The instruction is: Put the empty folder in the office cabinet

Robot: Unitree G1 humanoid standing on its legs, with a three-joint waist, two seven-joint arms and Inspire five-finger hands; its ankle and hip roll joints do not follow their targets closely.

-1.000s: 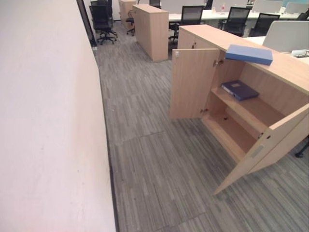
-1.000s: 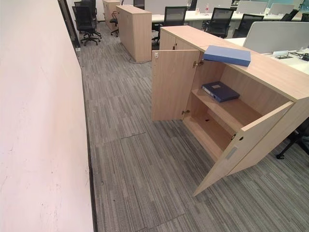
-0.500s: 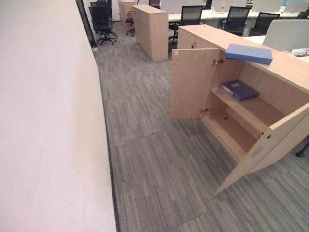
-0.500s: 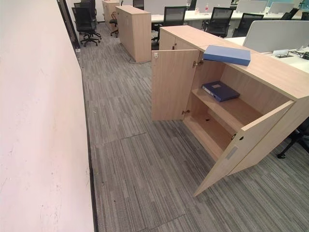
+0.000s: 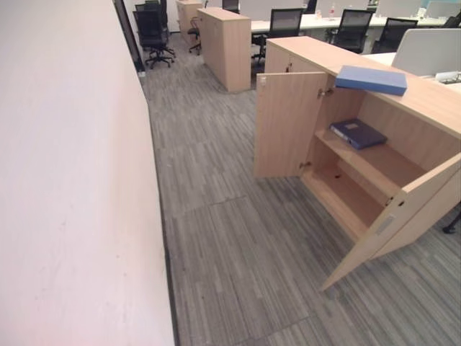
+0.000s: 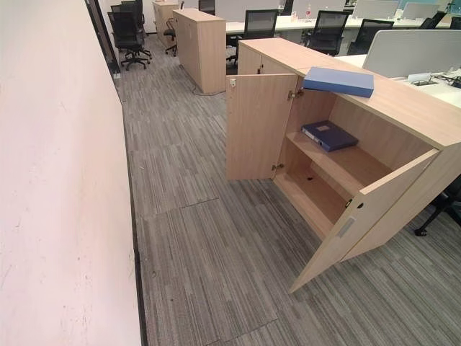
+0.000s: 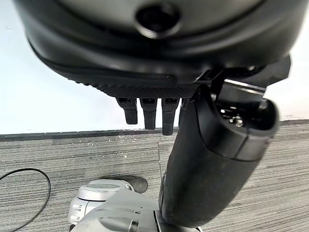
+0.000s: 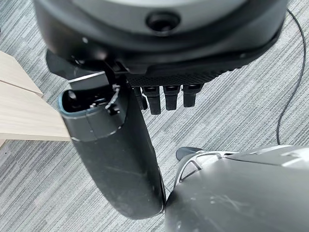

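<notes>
Risk I note: folder (image 6: 338,81) overhanging cabinet (image 6: 403,108) at upper right may slip; both hands (image 7: 149,113) (image 8: 166,96) hang relaxed, empty.

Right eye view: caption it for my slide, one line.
Open office cabinet with a dark blue folder on its shelf and a light blue folder lying on top.

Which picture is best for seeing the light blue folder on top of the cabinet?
The right eye view is best: the light blue folder lies whole on the cabinet top, nearer the middle of the picture. The left eye view shows the same folder further to the side. The wrist views look at carpet past the left hand and right hand.
</notes>
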